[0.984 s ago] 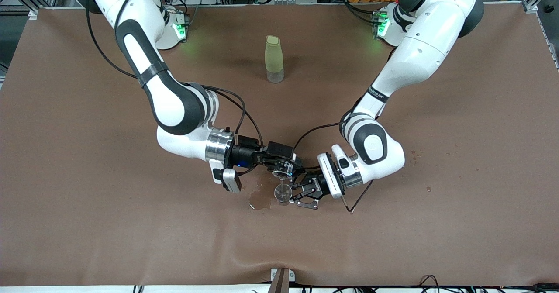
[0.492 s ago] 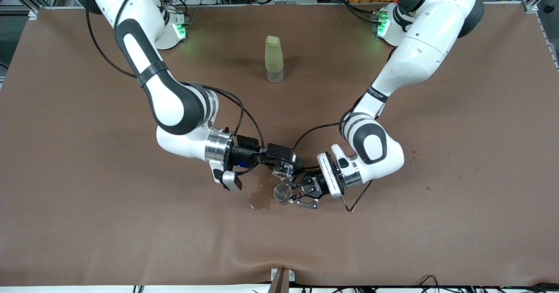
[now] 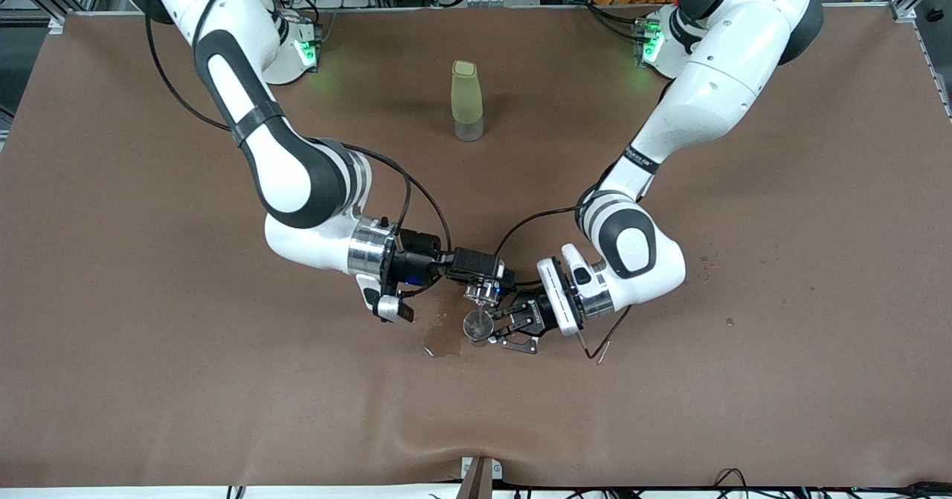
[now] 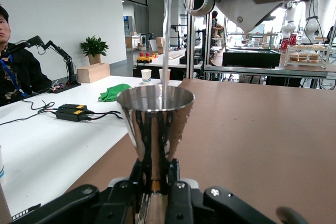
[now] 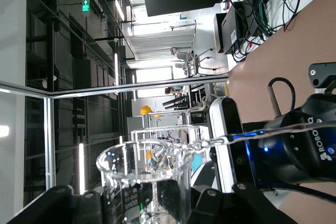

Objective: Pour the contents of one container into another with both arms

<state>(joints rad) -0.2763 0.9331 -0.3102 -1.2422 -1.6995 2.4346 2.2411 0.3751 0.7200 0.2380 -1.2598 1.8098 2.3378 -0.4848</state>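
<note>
Your left claw (image 3: 500, 328) was shut tight on the thin stem of a shiny metal cup (image 3: 478, 325). The cup stood straight up with its wide mouth on top, right above the claw's black fingers (image 4: 178, 203) in the left wrist view. It was held well above the brown table (image 3: 149, 335), near the middle.

Your right claw (image 3: 485, 291) was shut on a clear glass beaker (image 5: 144, 179). You had tipped the beaker right above the metal cup. A thin stream of water (image 4: 167, 35) fell from it into the cup's mouth.

There was a wet patch (image 3: 445, 341) on the table just beside the cup, toward the right arm's end.

A tall pale green bottle (image 3: 466, 100) stood on the table, farther from the front camera and well apart from both claws.
</note>
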